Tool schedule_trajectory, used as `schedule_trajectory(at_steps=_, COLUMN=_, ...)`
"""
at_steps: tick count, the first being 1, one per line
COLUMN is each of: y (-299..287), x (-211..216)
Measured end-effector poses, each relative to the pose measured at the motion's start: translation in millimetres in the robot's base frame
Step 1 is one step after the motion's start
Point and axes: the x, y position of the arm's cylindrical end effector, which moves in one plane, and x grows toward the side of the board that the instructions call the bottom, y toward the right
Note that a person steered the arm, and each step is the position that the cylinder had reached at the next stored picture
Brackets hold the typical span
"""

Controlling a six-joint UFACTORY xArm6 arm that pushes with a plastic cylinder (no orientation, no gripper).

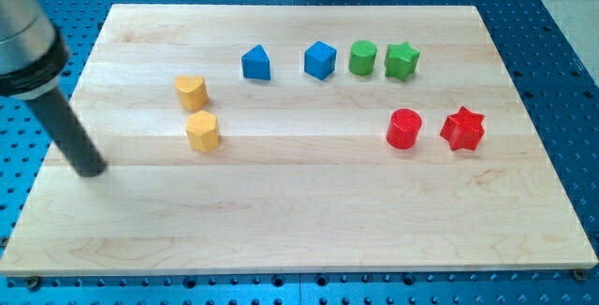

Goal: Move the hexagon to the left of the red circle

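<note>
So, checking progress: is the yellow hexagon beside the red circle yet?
No. The yellow hexagon sits far to the view's left of the red circle, with my tip left of it.

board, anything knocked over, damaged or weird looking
Nothing stands out. All eight blocks sit flat and apart on the wooden board, including the yellow hexagon and red circle. My tip touches none.

Two yellow blocks, two blue, two green, two red, one board
</note>
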Motion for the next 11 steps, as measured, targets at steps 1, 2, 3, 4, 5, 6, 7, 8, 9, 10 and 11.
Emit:
schedule_trajectory(at_steps=1, y=40.1, x=-10.7)
schedule_trajectory(at_steps=2, y=67.8, x=-30.3)
schedule_trajectory(at_steps=3, y=184.1, x=-44.7)
schedule_trajectory(at_steps=4, y=164.4, x=-45.4)
schedule_trajectory(at_steps=5, y=145.1, x=-74.0)
schedule_trajectory(at_steps=6, y=192.0, x=-132.2)
schedule_trajectory(at_steps=7, y=220.5, x=-111.5)
schedule_trajectory(at_steps=8, y=242.7, x=-78.7)
schedule_trajectory(at_steps=9, y=206.8, x=-81.1)
schedule_trajectory(at_steps=10, y=198.7, x=-55.4)
schedule_trajectory(at_steps=11, y=247.4, x=-56.2)
